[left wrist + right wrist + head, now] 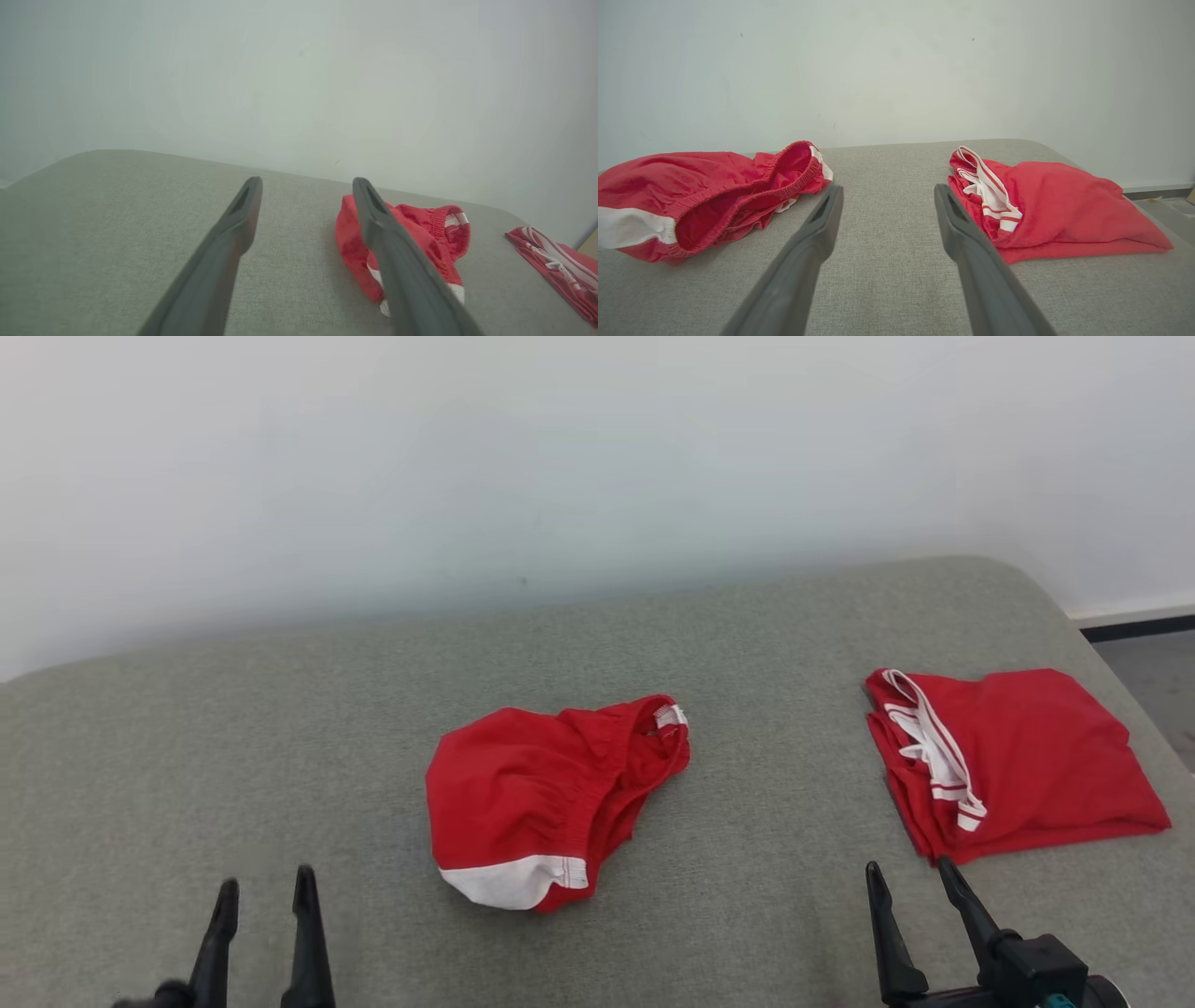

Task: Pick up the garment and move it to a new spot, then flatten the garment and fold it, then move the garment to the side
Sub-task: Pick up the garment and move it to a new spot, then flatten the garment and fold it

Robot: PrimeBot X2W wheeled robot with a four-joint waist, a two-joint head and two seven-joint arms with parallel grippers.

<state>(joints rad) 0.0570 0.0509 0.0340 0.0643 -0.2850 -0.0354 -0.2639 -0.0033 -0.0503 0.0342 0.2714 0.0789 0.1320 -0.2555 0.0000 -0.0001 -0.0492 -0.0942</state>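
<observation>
On the cushion point(280, 728) lies a crumpled garment point(541, 793); left tool point(266, 880), right tool point(908, 866) released.

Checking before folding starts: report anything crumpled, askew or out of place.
The red shorts in the middle of the grey cushion lie bunched up, waistband gaping, not flat. The red garment on the right is folded, edges slightly uneven.

No readable text, label, brand or number stands on anything here.
</observation>
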